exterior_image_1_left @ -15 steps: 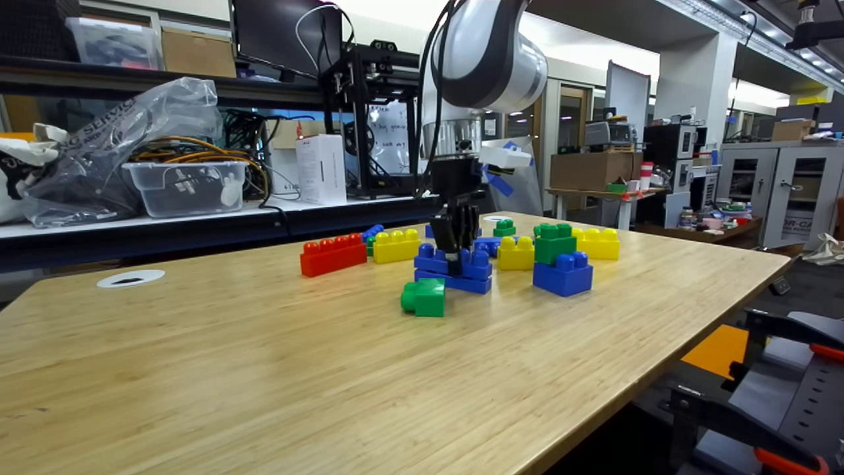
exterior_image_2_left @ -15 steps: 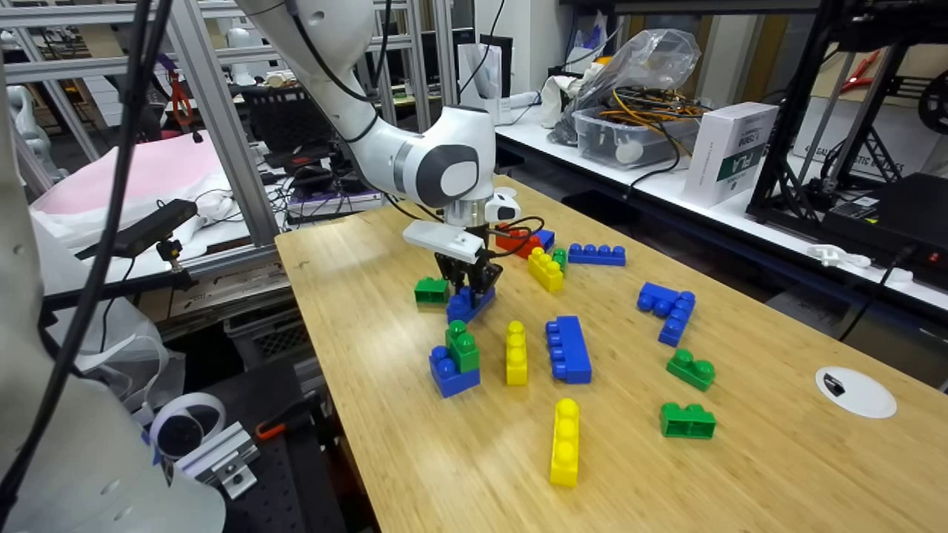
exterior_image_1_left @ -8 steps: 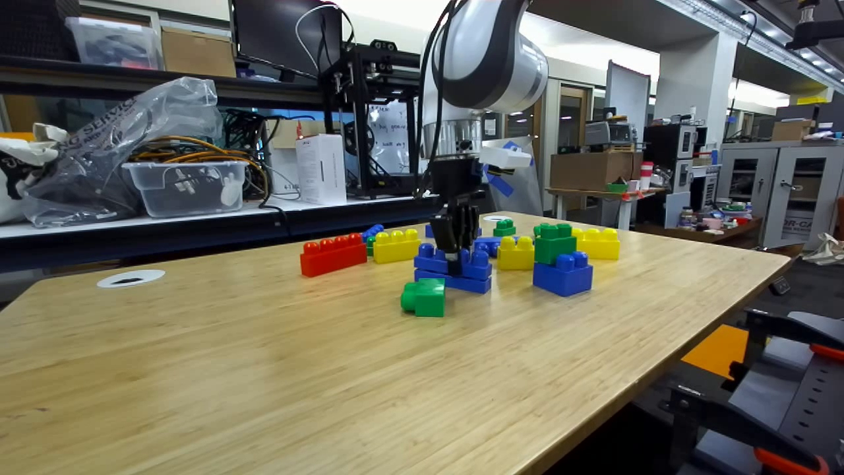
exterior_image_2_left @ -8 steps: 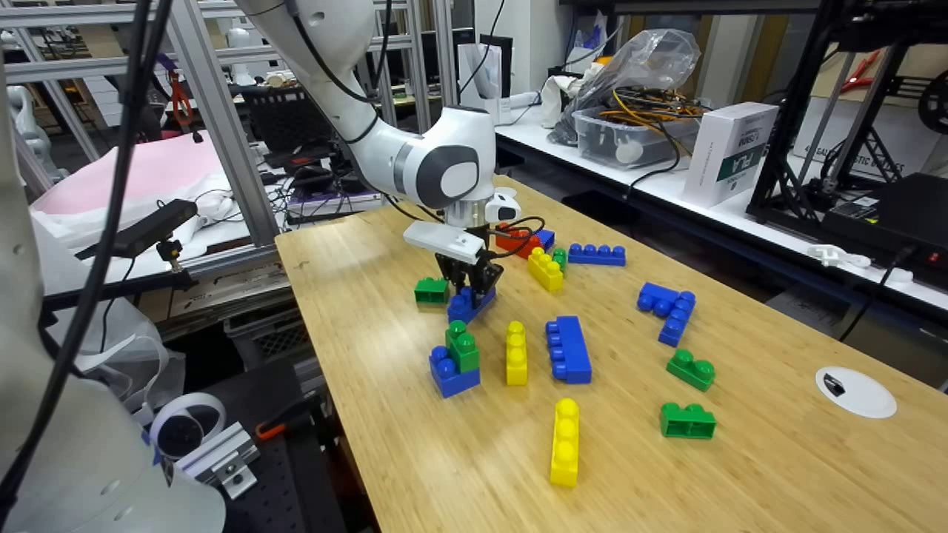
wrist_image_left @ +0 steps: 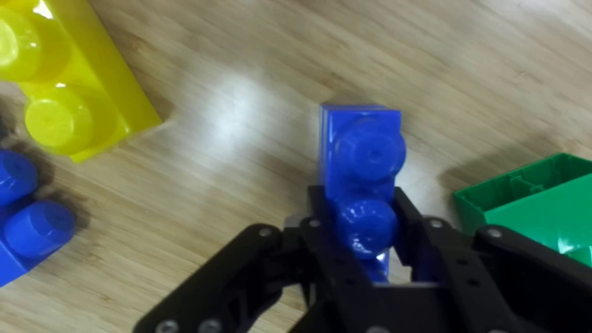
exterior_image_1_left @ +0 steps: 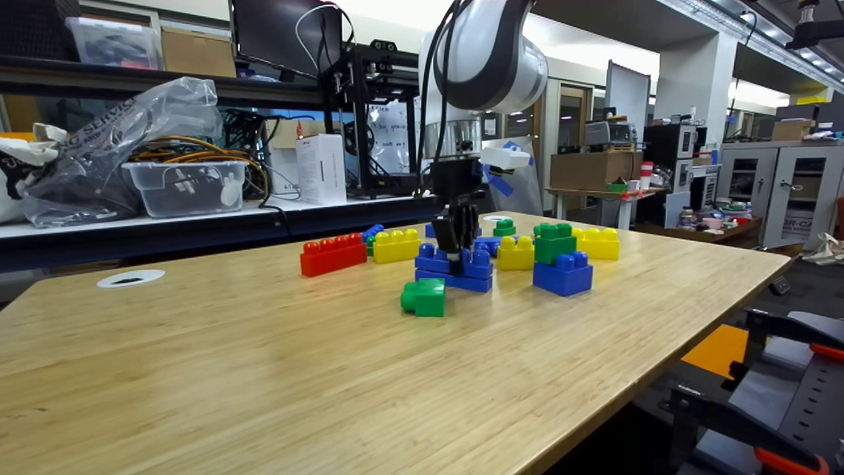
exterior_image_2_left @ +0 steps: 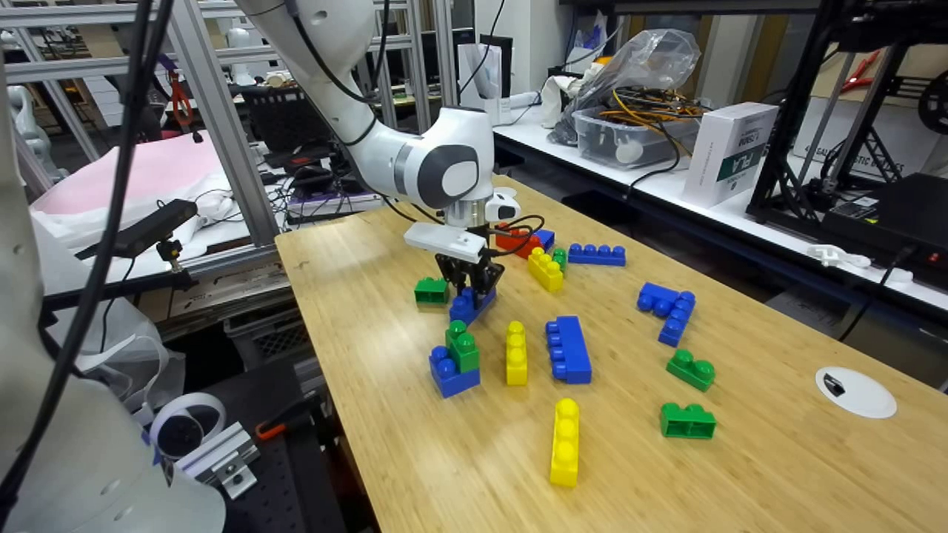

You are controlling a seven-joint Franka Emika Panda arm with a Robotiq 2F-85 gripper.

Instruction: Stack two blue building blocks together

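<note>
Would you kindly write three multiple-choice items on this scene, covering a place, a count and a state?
1. Where does the stacked green brick sit?
A. On the table
B. On a blue brick
C. On the red brick

2. How many yellow bricks show in each exterior view?
A. One
B. Five
C. Three

3. How does the gripper stand?
A. Shut on the upper blue block
B. Wide open
C. Shut on the red brick

1: B, blue shows directly beneath it in both exterior views.
2: C, three separate yellow bodies appear in both.
3: A, the wrist view shows its fingers against both sides.
</note>
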